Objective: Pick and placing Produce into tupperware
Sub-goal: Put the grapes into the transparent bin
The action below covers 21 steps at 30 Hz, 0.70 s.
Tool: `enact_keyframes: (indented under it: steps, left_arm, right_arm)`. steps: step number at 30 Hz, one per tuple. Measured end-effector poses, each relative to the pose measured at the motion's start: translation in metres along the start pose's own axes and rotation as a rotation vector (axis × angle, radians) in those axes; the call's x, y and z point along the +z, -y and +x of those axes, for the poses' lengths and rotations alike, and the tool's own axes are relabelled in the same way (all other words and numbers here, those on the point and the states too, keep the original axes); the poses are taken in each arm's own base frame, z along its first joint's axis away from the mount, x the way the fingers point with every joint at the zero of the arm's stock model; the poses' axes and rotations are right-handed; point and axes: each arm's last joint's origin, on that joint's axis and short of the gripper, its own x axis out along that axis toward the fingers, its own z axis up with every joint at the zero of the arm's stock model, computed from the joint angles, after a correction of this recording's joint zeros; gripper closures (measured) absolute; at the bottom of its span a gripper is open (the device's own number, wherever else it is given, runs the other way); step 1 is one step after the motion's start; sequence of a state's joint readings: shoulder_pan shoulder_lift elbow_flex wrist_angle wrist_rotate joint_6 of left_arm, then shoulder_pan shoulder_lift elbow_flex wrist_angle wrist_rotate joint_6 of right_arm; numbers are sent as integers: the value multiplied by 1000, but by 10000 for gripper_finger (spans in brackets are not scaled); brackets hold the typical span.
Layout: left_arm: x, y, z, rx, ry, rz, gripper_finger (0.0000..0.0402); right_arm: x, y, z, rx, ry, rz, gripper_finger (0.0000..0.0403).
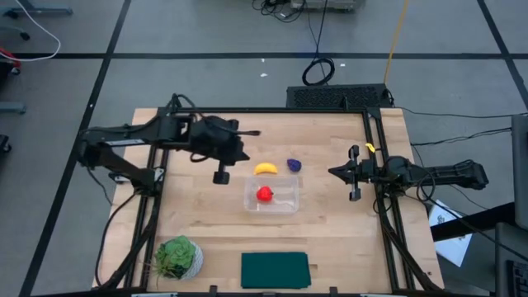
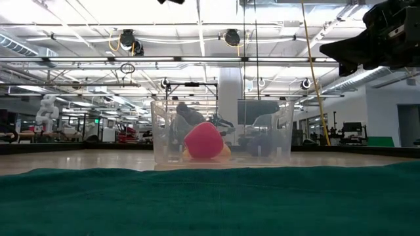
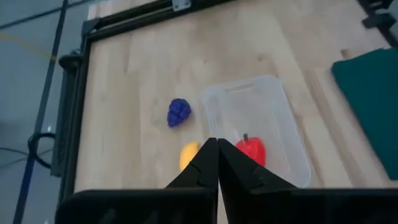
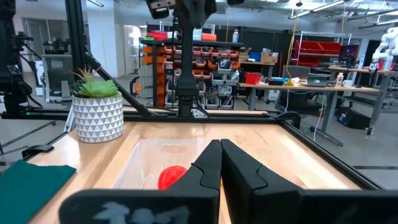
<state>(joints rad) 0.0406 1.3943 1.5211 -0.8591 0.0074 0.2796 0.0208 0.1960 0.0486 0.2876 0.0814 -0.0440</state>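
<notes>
- Tupperware (image 1: 283, 203): clear, mid-table, upright, lid off.
- Red fruit (image 1: 264, 194): inside tupperware, left half as seen from above; visible through the wall in low view (image 2: 203, 140).
- Banana (image 1: 266, 168): on bare wood just beyond tupperware's far edge, outside it; not touching as far as can be told.
- Grape cluster (image 1: 294, 165): on wood just right of banana, also outside the container, apart from banana.
- Left gripper (image 1: 221, 175): above table, left of banana, off the tupperware's far-left corner. Fingers pressed together per wrist view (image 3: 217, 163), nothing between them.
- Right gripper (image 1: 355, 173): at table's right side near frame rail, well apart from produce. Fingers closed tip to tip per wrist view (image 4: 219, 163), nothing held.
- Potted plant (image 1: 177, 257): near-left corner, white patterned pot.
- Green cloth (image 1: 275, 270): flat at near edge, centre, fills low-view foreground.
- Wood table (image 1: 330, 239): black frame rails along sides.
</notes>
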Motion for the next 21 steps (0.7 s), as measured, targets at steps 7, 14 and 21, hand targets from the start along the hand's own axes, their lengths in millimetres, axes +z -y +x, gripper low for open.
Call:
enact_keyframes:
  steps: [7,14,21]
  left_arm:
    - [-22,4,-17,-50,202,-21,386]
    - [-46,5,-29,-15,386,-111,399]
    - [-70,11,-39,10,512,-161,382]
  right_arm:
    - [-1,0,1,0,-7,2,403]
    - [-1,0,1,0,-7,1,403]
    - [-1,0,2,0,-9,1,403]
